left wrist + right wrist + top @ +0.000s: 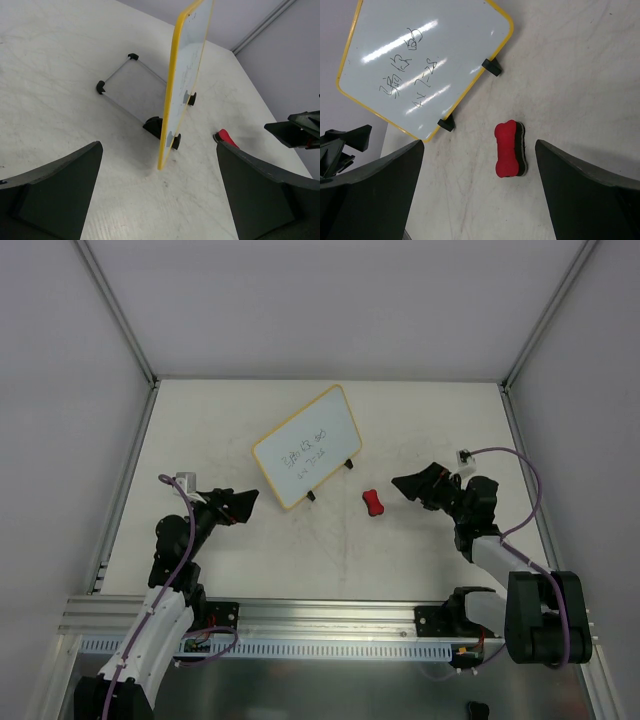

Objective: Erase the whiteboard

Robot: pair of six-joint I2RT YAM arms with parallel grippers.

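Note:
The whiteboard [307,447] stands propped on small black feet mid-table, its yellow frame around dark handwriting; it also shows edge-on in the left wrist view [182,80] and face-on in the right wrist view [422,65]. A small red eraser [374,503] with a black pad lies on the table to its right, and shows in the right wrist view [509,148]. My left gripper [246,502] is open and empty, just left of the board's near corner. My right gripper [405,484] is open and empty, just right of the eraser.
The white table [330,570] has metal frame posts at its back corners and grey walls on three sides. An aluminium rail [330,625] runs along the near edge by the arm bases. The board's wire stand [125,80] rests behind it.

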